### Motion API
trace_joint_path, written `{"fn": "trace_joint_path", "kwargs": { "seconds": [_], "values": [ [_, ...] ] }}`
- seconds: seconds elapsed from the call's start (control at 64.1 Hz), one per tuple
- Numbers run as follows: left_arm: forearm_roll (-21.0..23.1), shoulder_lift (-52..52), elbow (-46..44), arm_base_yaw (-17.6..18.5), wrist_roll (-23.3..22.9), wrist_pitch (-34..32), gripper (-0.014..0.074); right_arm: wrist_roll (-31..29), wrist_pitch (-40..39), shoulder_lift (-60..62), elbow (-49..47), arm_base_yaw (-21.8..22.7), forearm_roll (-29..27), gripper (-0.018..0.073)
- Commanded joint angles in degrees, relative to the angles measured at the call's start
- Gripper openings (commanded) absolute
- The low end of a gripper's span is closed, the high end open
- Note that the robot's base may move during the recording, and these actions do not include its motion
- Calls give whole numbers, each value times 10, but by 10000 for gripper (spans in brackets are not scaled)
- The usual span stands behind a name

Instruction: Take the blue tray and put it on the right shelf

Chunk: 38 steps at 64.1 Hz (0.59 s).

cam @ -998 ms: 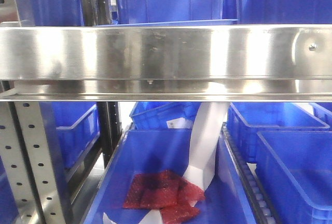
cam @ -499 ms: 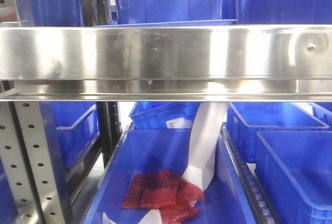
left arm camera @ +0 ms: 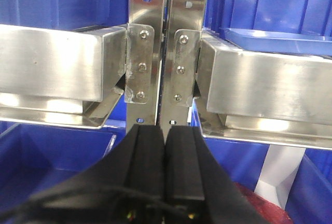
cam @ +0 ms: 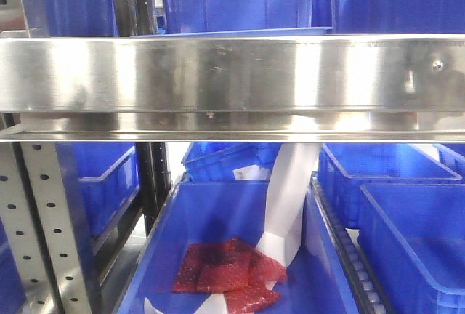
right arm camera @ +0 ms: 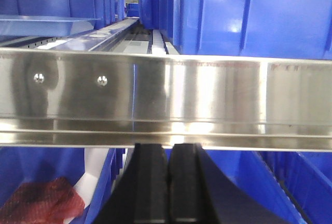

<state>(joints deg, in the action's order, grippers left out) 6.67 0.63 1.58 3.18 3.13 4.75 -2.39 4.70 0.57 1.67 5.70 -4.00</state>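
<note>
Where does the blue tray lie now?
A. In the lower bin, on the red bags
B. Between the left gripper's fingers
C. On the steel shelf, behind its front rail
C: the blue tray rests on the right shelf, while both grippers are shut and hold nothing.
</note>
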Motion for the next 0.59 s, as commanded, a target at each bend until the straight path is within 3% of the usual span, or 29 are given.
{"fn": "trace_joint_path", "kwargs": {
  "seconds": [0.0,0.577],
  "values": [
    [5,7,18,4,0,-51,-48,-7,-55,11,-13,5,1,55],
    [5,7,18,4,0,-51,-48,-7,-55,11,-13,5,1,55]
  ]
}}
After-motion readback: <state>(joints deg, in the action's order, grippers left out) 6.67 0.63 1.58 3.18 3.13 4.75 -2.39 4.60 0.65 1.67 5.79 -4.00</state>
